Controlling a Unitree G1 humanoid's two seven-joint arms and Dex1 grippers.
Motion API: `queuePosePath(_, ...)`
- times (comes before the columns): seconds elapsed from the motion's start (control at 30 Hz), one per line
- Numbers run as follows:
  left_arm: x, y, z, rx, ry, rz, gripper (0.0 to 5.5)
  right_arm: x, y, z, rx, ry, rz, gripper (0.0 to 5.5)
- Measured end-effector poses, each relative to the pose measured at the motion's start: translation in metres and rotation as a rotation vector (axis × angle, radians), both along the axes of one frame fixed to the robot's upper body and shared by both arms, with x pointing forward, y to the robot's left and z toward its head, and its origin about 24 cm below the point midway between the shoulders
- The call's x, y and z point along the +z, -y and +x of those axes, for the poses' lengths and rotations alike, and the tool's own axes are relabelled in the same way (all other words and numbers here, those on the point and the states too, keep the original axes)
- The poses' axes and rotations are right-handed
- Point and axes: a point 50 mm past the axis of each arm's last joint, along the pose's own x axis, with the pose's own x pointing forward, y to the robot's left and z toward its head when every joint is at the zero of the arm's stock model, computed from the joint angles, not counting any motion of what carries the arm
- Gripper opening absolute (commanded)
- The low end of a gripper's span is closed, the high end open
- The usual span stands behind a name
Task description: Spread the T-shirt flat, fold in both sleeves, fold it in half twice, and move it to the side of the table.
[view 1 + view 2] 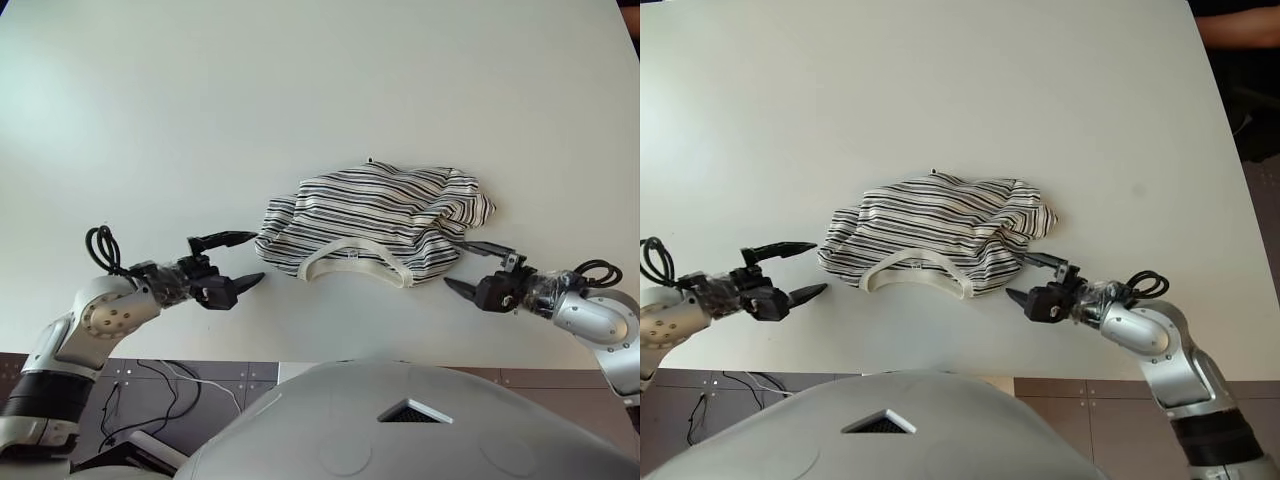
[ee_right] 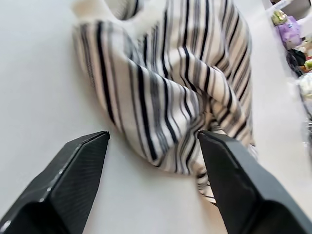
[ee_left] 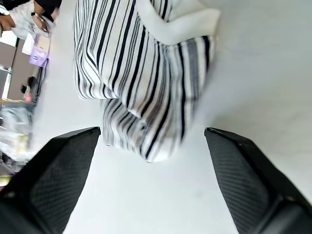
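Evidently the shirt is not yet spread, so the step in hand is to take hold at both sides and draw the cloth out flat. The left gripper (image 1: 250,258) hangs low over the table (image 1: 300,80) with its fingers (image 3: 63,165) well apart and nothing between them but the tip of a striped fold. The right gripper (image 1: 455,264) mirrors it on the other side, also spread wide and empty. To do this well, each gripper should probably slide a little inward, close to the table, and close on a single outer edge near a shoulder, not on a thick wad. Then both should pull away from each other at an even pace, so the cloth opens without dragging to one side. The right side looks the harder one: the cloth there is twisted into a bunch, and a grip through several layers would likely keep the twist in. The shirt (image 1: 375,215) lies crumpled in a rounded heap between the two grippers and slightly beyond them. Its white collar (image 1: 355,262) lies on the near edge, roughly midway between the two grippers. The heap's left end lies just beside the left gripper's fingertips, and its knotted right end just beside the right gripper's far finger; whether either touches the cloth, I cannot tell.
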Motion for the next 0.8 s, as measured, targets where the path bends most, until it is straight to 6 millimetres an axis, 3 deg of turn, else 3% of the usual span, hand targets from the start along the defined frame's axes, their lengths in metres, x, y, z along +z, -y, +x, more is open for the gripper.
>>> queuePosePath(0.1, -0.003, 0.003, 0.011, 0.001, 0.097, 0.04, 4.02, -0.002, 0.003, 0.005, -0.039, 0.042, -0.011, 3.35)
queuePosePath(0.27, -0.011, 0.018, 0.014, -0.008, 0.127, -0.028, 3.03, -0.006, -0.002, 0.016, -0.106, 0.082, 0.045, 3.39)
queuePosePath(0.47, -0.016, 0.02, 0.005, -0.029, 0.083, -0.055, 2.08, -0.007, -0.005, 0.012, -0.076, 0.084, 0.059, 3.39)
queuePosePath(0.8, -0.016, 0.015, 0.014, -0.027, 0.102, -0.027, 0.38, -0.013, -0.009, 0.006, -0.023, 0.071, 0.055, 1.4)
